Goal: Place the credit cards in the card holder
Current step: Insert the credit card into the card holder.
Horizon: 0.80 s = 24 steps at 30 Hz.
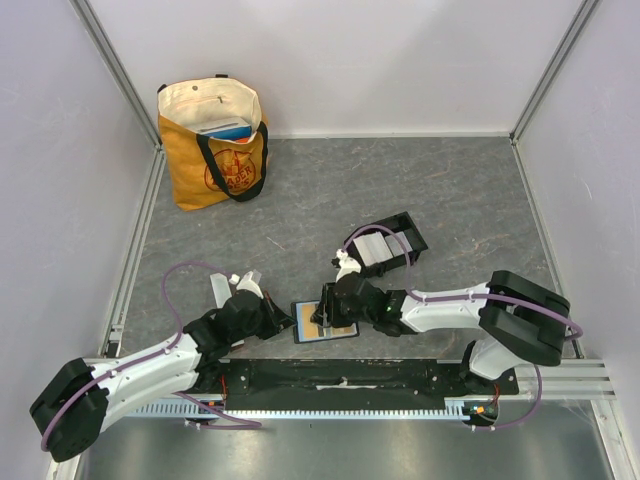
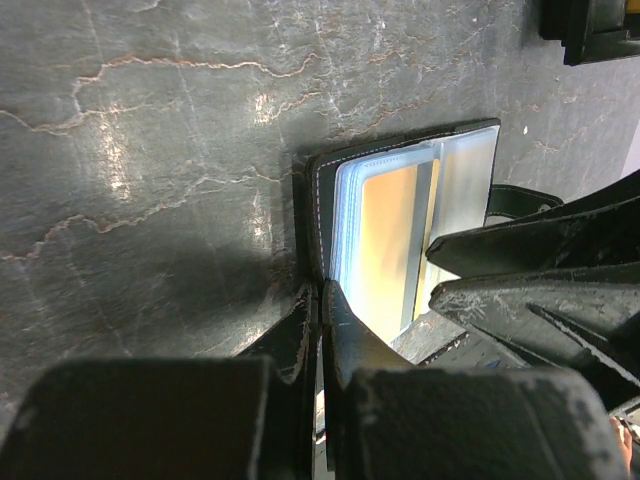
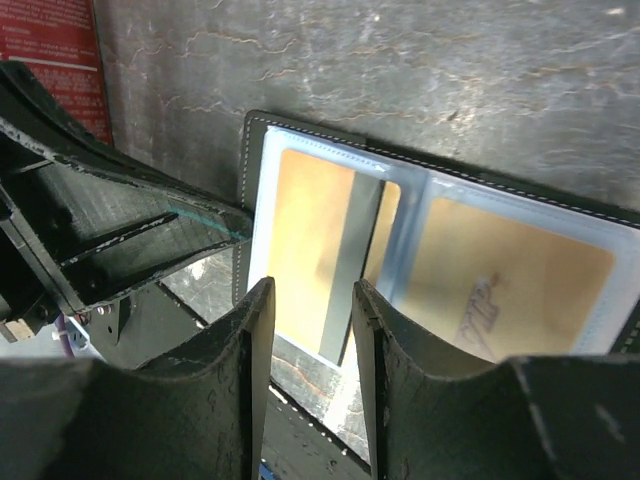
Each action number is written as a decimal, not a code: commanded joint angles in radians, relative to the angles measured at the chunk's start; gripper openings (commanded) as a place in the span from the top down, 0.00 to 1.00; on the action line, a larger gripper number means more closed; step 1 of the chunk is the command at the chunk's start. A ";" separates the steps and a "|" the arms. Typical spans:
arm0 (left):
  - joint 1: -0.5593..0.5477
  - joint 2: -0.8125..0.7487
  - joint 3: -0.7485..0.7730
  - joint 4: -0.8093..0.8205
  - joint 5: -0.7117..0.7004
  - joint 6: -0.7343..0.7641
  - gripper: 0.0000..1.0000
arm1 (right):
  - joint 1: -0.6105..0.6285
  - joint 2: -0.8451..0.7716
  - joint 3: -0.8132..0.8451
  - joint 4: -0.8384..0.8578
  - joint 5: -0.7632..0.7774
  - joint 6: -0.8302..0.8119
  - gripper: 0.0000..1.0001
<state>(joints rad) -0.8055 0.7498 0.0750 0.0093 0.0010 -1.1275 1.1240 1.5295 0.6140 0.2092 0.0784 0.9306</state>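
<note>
Sitting in the folding wallet [image 2: 314,200], both orange-gold credit cards [image 3: 300,220] are already in its clear sleeves; the left hand [image 2: 321,295] clamps the wallet's edge, the right hand [image 3: 312,295] gapes.

orange-gold cards [image 3: 300,240]: 2 | wallet [image 2: 316,200]: 1 | black tray [image 1: 411,236]: 1 | tote bag [image 1: 215,172]: 1

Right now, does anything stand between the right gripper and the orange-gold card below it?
Yes. The orange-gold card seems to lie inside a clear sleeve of the open wallet, so plastic covers its face. The right gripper hangs open above it.
</note>
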 commanded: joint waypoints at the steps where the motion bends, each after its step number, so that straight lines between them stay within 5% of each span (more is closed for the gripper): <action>1: -0.004 -0.004 -0.011 0.015 -0.010 -0.017 0.98 | 0.008 0.018 0.049 0.027 -0.037 -0.016 0.57; 8: -0.003 -0.017 -0.014 0.012 -0.012 -0.020 0.98 | 0.013 0.000 0.053 0.029 -0.023 -0.024 0.60; 14: -0.003 -0.026 -0.017 0.009 -0.013 -0.022 0.98 | 0.010 -0.048 0.073 -0.129 0.106 -0.030 0.51; 24: -0.004 -0.032 -0.015 0.006 -0.013 -0.022 0.98 | 0.010 0.018 0.052 -0.047 0.023 0.007 0.48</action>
<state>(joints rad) -0.8055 0.7296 0.0662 0.0086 0.0013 -1.1275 1.1305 1.5166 0.6495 0.1280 0.1246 0.9257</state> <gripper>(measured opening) 0.025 0.514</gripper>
